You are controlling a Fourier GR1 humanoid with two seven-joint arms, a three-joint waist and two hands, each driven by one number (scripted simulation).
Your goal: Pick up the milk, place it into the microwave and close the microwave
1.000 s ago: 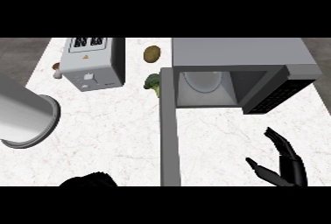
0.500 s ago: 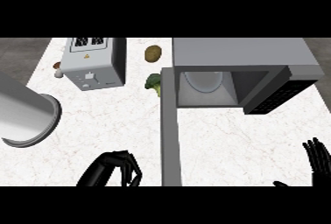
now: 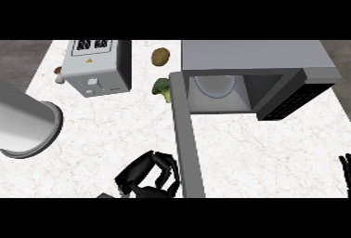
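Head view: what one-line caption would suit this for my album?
Left hand curled beside the open microwave door; toaster, broccoli and potato behind.

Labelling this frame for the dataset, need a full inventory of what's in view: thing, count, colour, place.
microwave: 1, grey, upper right of the counter, cavity open
microwave door: 1, grey, swung open, running down toward the view's lower edge
glass plate: 1, pale, inside the microwave
toaster: 1, grey-white, upper left
potato: 1, brown, between toaster and microwave
broccoli: 1, green, beside the door's hinge end
mushroom: 1, brown and white, left of the toaster
pot: 1, grey, left edge
counter: 1, white marble
milk: none visible
left hand: black, fingers curled, bottom centre by the door
right hand: black, only fingertips at right edge
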